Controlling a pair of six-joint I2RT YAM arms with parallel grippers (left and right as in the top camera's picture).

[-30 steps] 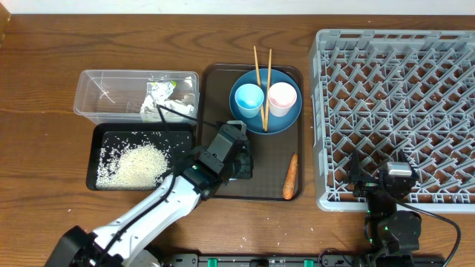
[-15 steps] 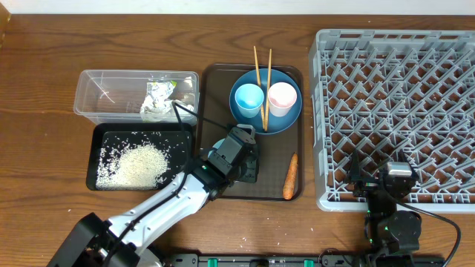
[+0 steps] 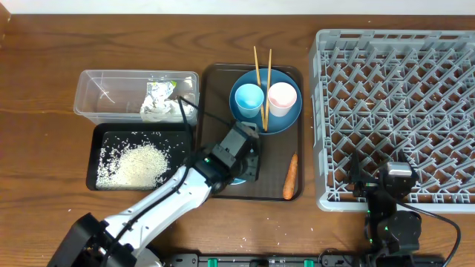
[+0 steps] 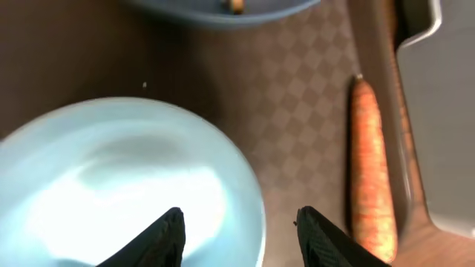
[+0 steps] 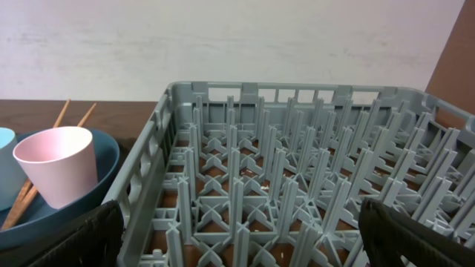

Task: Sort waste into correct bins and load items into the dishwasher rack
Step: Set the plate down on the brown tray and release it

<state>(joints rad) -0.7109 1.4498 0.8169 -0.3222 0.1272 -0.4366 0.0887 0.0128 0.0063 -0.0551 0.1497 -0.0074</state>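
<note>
My left gripper (image 3: 242, 159) (image 4: 241, 230) is open, low over the dark brown serving tray (image 3: 215, 89). Its fingers straddle the right rim of the white-blue bowl (image 4: 111, 178); in the overhead view my arm almost wholly hides the bowl. The orange carrot (image 3: 290, 176) (image 4: 371, 163) lies just right of it on the tray. The blue plate (image 3: 286, 122) holds the light blue cup (image 3: 249, 97), the pink cup (image 3: 282, 97) (image 5: 56, 167) and two chopsticks (image 3: 260, 74). My right gripper (image 3: 390, 182) (image 5: 249, 233) is open and empty at the grey rack's (image 3: 401, 96) (image 5: 282, 163) front edge.
The clear tub (image 3: 111, 93) at the left holds crumpled tissue (image 3: 159, 111) and a printed wrapper (image 3: 159, 90). The black tray (image 3: 104, 137) in front of it holds rice (image 3: 137, 165). A few grains lie on the table near its front.
My left gripper has opened partway over the bowl. The right arm has not moved.
</note>
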